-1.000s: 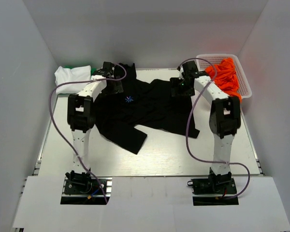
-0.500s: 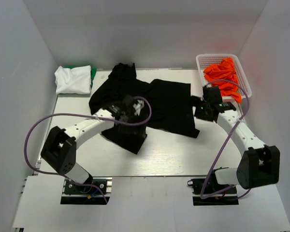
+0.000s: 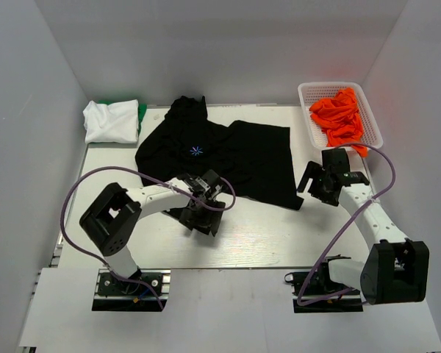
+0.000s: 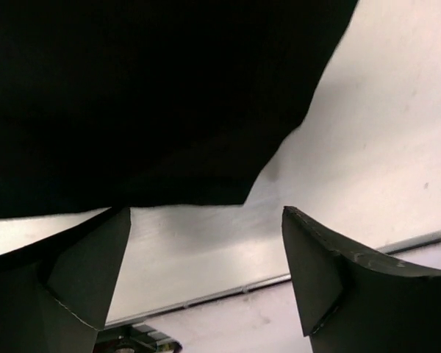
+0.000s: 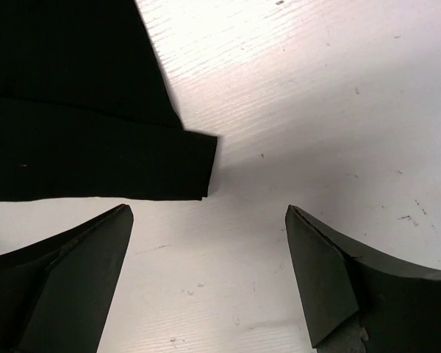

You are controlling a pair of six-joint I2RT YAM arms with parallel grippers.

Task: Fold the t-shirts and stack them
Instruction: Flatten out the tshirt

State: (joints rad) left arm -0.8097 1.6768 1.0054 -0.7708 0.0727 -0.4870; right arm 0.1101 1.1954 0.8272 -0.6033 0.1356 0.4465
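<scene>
White tabletop [image 3: 264, 235] carries a sprawled black t-shirt [image 3: 235, 158]; a basket [image 3: 306, 91] of orange t-shirts [image 3: 339, 116] sits far right, white t-shirt [image 3: 110, 120] and green t-shirt [image 3: 142, 112] far left. Left end effector [image 4: 206, 220] is spread at the black sleeve's edge; right end effector [image 5: 206, 217] is spread beside its hem corner.
</scene>
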